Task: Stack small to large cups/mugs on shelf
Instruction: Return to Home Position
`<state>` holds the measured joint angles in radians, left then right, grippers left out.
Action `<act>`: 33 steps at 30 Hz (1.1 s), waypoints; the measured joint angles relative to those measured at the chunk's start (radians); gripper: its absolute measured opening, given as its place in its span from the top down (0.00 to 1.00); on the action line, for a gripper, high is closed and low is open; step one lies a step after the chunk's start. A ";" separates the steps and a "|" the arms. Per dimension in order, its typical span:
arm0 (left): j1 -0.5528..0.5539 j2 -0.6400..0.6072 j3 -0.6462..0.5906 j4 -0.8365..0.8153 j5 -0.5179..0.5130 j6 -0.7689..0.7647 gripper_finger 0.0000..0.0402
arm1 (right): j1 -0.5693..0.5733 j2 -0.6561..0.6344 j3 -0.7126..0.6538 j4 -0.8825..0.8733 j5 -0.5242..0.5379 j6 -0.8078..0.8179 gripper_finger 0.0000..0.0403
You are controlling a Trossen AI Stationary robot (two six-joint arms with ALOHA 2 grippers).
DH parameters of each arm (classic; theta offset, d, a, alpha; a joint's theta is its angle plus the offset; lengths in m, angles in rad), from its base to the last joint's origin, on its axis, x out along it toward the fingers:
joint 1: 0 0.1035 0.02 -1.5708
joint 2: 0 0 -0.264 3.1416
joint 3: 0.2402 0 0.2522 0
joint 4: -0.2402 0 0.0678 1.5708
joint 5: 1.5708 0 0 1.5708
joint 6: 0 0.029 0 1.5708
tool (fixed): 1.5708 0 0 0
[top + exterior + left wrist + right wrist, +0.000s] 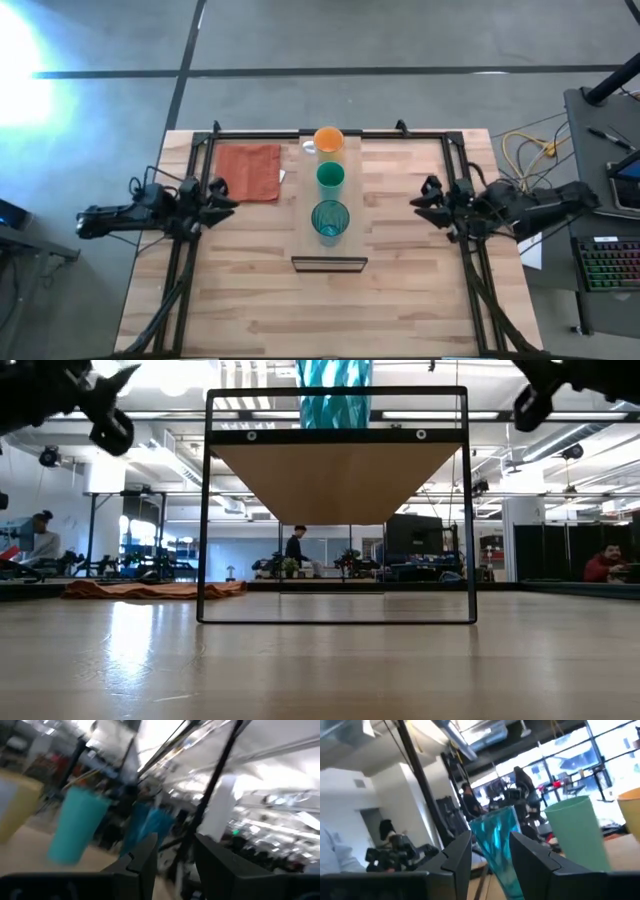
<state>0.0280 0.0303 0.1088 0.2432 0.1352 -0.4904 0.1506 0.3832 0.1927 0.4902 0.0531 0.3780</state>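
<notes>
Three cups stand upright in a row on the light-wood shelf (352, 205): the orange cup (329, 140) at the far end, the green cup (330, 177) in the middle, and the teal tumbler (330, 221) toward the near end. My left gripper (228, 197) hovers left of the shelf, open and empty. My right gripper (420, 200) hovers right of it, open and empty. The left wrist view shows the green cup (77, 825) and the tumbler (150, 827). The right wrist view shows the tumbler (497, 845) and the green cup (577, 832).
An orange-red cloth (248, 172) lies flat on the table, left of the shelf's far end. The shelf stands on a dark frame (337, 618). People (297, 550) show in the room beyond the table. A keyboard (608, 265) lies on a side desk off the table's right.
</notes>
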 joint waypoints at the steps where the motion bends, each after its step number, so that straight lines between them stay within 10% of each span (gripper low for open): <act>1: 0.004 -0.005 0.008 -0.049 -0.013 0.000 0.72 | -0.005 -0.037 -0.003 -0.038 0.002 0.001 0.69; 7: 0.028 -0.004 0.134 -0.471 -0.138 0.004 0.72 | -0.019 -0.247 0.065 -0.454 0.073 0.029 0.69; 15: 0.032 -0.005 0.136 -0.556 -0.247 -0.022 0.72 | -0.027 -0.381 0.065 -0.656 0.163 0.009 0.69; 33: 0.064 -0.005 -0.100 -0.096 -0.340 -0.050 0.72 | -0.087 -0.382 -0.185 -0.255 0.122 -0.064 0.68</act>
<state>0.0925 0.0253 0.0086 0.1474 -0.2051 -0.5406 0.0632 0.0009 0.0079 0.2353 0.1751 0.3138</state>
